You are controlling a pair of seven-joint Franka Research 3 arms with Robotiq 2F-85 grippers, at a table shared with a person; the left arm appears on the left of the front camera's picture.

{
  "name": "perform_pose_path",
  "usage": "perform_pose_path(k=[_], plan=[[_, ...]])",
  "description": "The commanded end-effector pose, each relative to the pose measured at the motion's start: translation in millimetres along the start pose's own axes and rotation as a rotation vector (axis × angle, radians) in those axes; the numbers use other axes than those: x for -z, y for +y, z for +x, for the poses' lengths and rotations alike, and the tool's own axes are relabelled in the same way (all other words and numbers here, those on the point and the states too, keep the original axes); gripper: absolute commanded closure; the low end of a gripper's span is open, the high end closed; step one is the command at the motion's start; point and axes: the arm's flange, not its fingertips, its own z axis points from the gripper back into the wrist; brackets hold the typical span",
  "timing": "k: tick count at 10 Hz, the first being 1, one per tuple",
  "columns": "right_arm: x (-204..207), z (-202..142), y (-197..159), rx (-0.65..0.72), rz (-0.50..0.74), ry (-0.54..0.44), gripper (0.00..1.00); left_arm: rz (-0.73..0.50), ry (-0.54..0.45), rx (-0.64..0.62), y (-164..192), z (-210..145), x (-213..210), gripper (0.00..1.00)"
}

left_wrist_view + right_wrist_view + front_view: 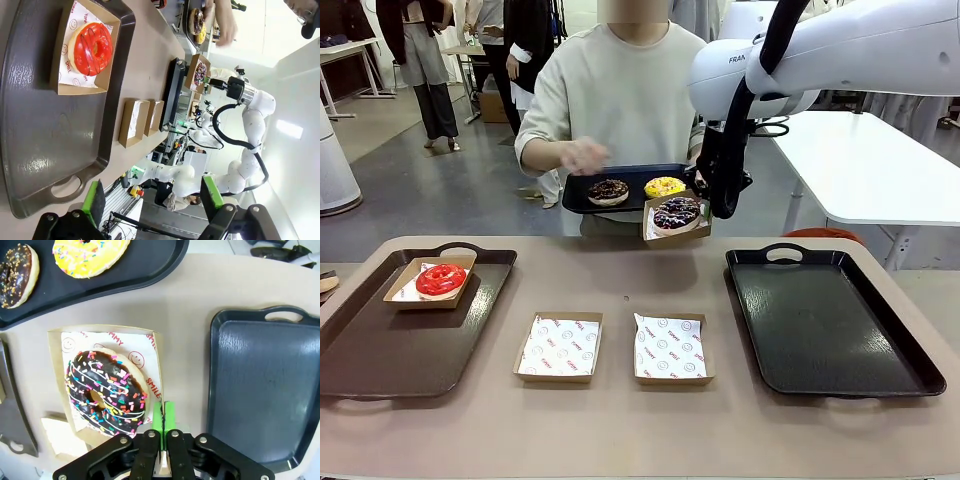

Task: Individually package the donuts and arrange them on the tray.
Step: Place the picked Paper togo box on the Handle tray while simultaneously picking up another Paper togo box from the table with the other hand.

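Glistening sprinkled donut (pixel 107 390) in cardboard box (pixel 54 355)

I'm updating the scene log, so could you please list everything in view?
table: one, beige, foreground.
trays: three; brown tray left, black tray right, person's tray black, far side.
boxes: four, cardboard; two empty boxes mid-table, one on brown tray, held box beside person's tray.
donuts: four; red donut in brown tray's box, sprinkled chocolate donut in held box, chocolate donut and yellow donut on person's tray.
hand: one, person's, above their tray.
left gripper: one, open, by brown tray.
right gripper: one, shut on held box.
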Motion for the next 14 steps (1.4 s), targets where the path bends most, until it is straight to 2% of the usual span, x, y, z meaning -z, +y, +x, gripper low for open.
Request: perform_pose_path(k=[1, 6, 7, 10, 12, 14], plan=[[-0.8, -0.9, -1.3, 0.001, 0.000, -0.004, 1.00, -0.008, 0.003, 0.000, -0.5, -1.8, -1.5, 0.00], [0.0, 0.0, 0.0, 0.000, 0.000, 0.000, 0.99, 0.000, 0.000, 0.000, 0.0, 0.0, 0.0, 0.00], [-6.1, -4.3, -10.9, -0.026, -0.039, -0.052, 0.99, 0.056, -0.012, 0.005, -16.8, -1.2, 3.7, 0.00], [-28.7, -26.0, -89.3, 0.037, 0.033, -0.064, 0.99, 0.241, -0.013, 0.076, -94.2, 4.0, 28.1, 0.00], [-32.1, -41.8, -145.3, 0.103, 0.036, -0.036, 0.99, 0.400, 0.007, 0.096, -134.3, 1.3, 67.5, 0.00], [-29.9, -61.3, -183.9, 0.131, 0.004, -0.010, 0.99, 0.569, 0.016, 0.119, -159.4, -4.6, 117.0, 0.00]])
